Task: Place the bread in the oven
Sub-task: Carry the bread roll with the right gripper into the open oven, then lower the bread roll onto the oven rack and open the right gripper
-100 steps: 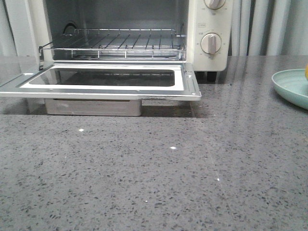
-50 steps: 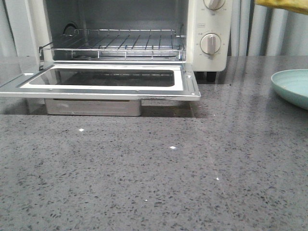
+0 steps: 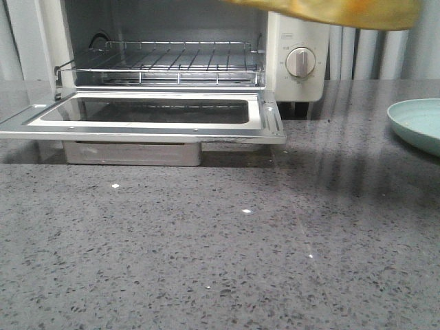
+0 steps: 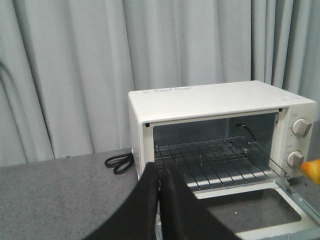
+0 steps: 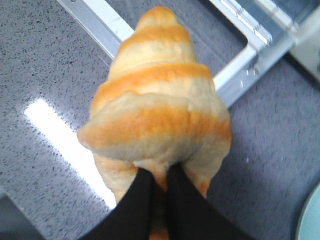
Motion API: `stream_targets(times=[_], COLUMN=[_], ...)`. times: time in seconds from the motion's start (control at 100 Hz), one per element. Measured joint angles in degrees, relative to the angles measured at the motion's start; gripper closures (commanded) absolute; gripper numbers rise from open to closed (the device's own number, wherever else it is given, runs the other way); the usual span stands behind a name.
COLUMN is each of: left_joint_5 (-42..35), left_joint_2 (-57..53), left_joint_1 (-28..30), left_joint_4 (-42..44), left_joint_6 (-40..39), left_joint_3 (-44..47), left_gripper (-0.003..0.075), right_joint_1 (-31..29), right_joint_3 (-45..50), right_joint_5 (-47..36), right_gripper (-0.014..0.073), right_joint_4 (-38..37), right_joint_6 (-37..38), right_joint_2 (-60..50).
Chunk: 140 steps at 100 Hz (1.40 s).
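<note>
Grey curtains hang behind a speckled grey counter (image 3: 206, 261). Going left to right: the left gripper (image 4: 161, 172) hangs with its black fingers pressed together on nothing, pointed at the oven (image 4: 210, 102), whose mouth lies ahead of it and slightly to its right. The oven door (image 3: 151, 113) is folded down flat, and the wire rack (image 3: 165, 62) inside is bare.

Next comes the right gripper (image 5: 155, 182), clamped on the bread (image 5: 157, 105) at its broad end. The roll's long axis runs straight out from the fingertips, tapered tip leading, with the door's front corner (image 5: 240, 75) below and ahead of that tip. In the front view the bread (image 3: 337, 12) shows as a blurred golden band along the top edge, above the knob (image 3: 300, 62) panel. A pale green plate (image 3: 419, 124) sits behind and to the right of this gripper.

Judging by this, the rack lies to the gripper's left and lower, so the right arm alone is placed to carry the roll leftward and down into the opening.
</note>
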Motion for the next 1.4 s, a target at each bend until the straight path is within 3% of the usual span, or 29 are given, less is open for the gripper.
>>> stream_targets(times=[0.28,0.53,0.85,1.401], left_joint_5=[2.1,2.4,2.4,2.5], left_joint_2=[0.0,-0.6,-0.6,-0.6], left_joint_1=[0.0,0.0,0.0,0.0], left_joint_4=[0.0,0.0,0.2,0.2], left_joint_6=[0.0,0.0,0.0,0.0], left_joint_3=[0.0,0.0,0.0,0.0], left_gripper=[0.0742,0.0742,0.0742,0.0742], right_joint_1=[9.7,10.8,10.6,4.5], right_joint_3=[-9.1,-16.3,-22.0,-28.9], right_joint_5=[0.0,-0.7,-6.1,-9.8], right_gripper=[0.0659,0.0659,0.0661,0.0661], right_joint_4=[-14.2,-24.0,-29.9,-30.7], right_joint_6=[0.0,0.0,0.0,0.2], right_joint_2=[10.8,19.2,26.3,34.6])
